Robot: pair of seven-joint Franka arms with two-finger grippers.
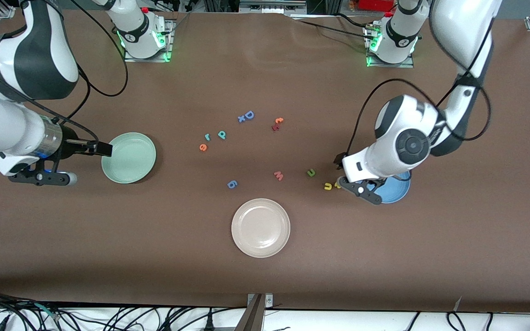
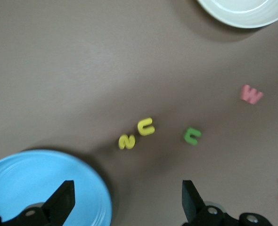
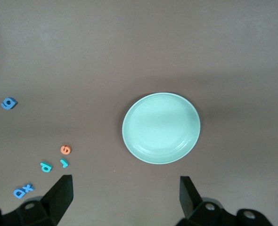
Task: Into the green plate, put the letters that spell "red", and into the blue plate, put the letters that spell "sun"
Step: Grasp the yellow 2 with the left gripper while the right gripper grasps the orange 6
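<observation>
Both arms: glossy white shells with black joint bands, black cables looping off links. Bases lit green, red button on each. Right arm has grey lettering on a dark band plus a silver wrist ring. Right gripper (image 1: pixel 69 177) and left gripper (image 1: pixel 368 193) are black, fingers wedge-shaped.

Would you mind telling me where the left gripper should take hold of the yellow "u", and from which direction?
Come straight down from above: the yellow "u" lies flat on the table, so only its thin edges offer purchase. Pinch across its two outer sides. The other yellow piece sits close beside it, so keep one jaw clear of that. The left gripper is open.
</observation>
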